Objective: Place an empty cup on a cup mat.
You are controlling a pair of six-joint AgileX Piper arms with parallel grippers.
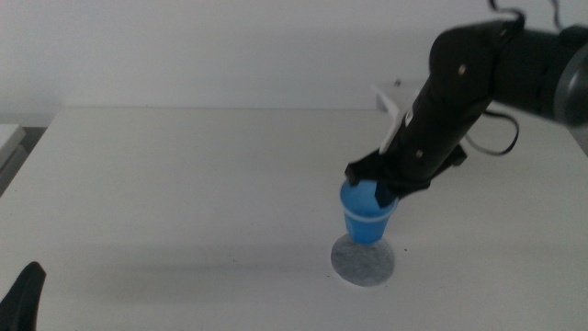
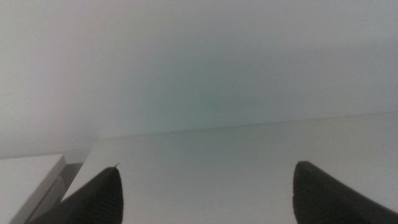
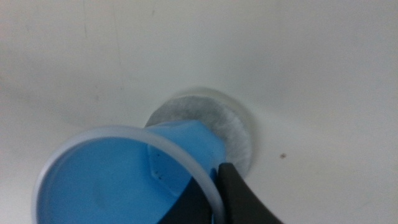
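Soft, even, cool light falls on the white table [image 1: 184, 184], which looks slightly greyish and washed out. Shadows are faint: a pale smear lies beside the cup mat [image 1: 365, 260]. All views are soft; the cup [image 3: 124, 180] is blurred close to the right wrist camera.

white table [image 1: 184, 184], pale wall [image 1: 230, 46]
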